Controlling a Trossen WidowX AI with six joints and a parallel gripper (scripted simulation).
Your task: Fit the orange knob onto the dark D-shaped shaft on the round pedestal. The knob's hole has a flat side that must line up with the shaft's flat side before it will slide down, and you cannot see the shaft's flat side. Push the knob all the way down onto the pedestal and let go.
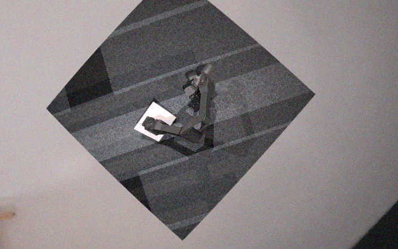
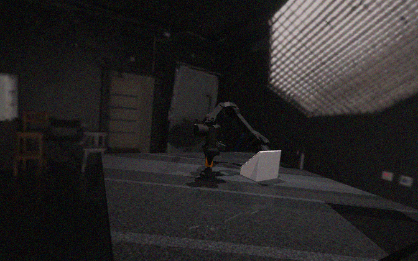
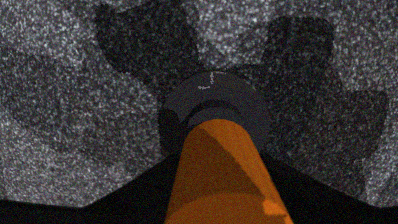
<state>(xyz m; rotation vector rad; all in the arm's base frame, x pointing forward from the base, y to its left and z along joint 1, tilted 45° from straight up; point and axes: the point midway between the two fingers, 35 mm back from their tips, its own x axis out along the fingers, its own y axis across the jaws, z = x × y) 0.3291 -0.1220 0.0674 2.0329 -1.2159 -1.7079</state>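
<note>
The orange knob (image 2: 206, 162) (image 3: 220, 165) is held upright in my gripper (image 2: 208, 159), which is shut on it. The black fingers show at both sides of the knob in the wrist view. The dark round pedestal (image 2: 208, 176) (image 3: 215, 86) is directly below the knob. In the wrist view the knob overlaps the pedestal's middle, where a dark curved band borders a grey round part. The shaft cannot be made out, and I cannot tell whether the knob touches it. The flat sides are hidden. In the top view the arm hides the knob.
A white block with a sloping side (image 1: 154, 108) (image 2: 268, 166) stands beside the pedestal, under the rear part of the arm (image 1: 167, 128) (image 2: 246, 121). The striped grey table top (image 1: 225, 173) (image 2: 171, 210) carries dark shadows around the pedestal.
</note>
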